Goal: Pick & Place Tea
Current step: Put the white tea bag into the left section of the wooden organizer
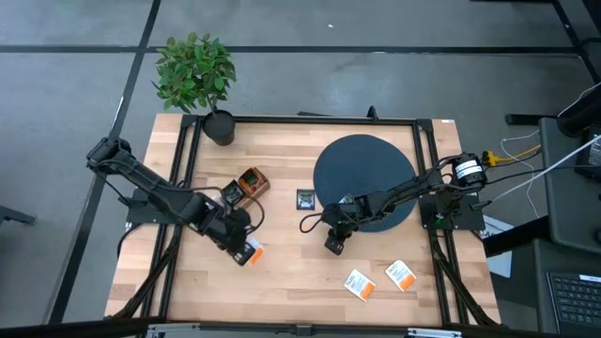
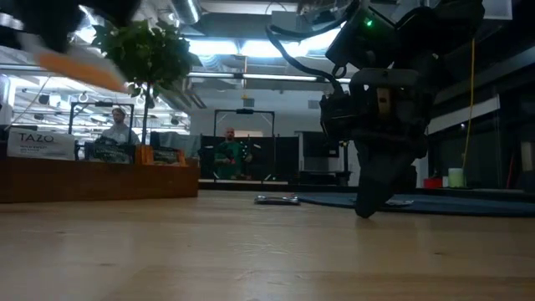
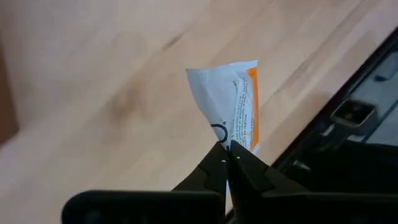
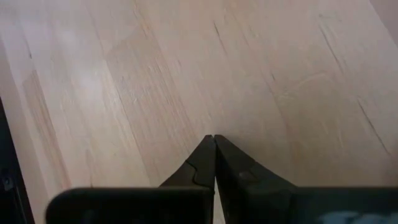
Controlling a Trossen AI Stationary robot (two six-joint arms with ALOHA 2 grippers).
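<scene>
Tea sachet [image 3: 233, 102] — pinched in left gripper [image 3: 226, 151].

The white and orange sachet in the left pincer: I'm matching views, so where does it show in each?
High view: white and orange sachet at the left pincer, left of centre.
Low view: a blurred orange streak, top left, probably it.
Left wrist view: centre, pinched by one corner.
Right wrist view: not in it.
Shared landmark: the wooden table.
</scene>
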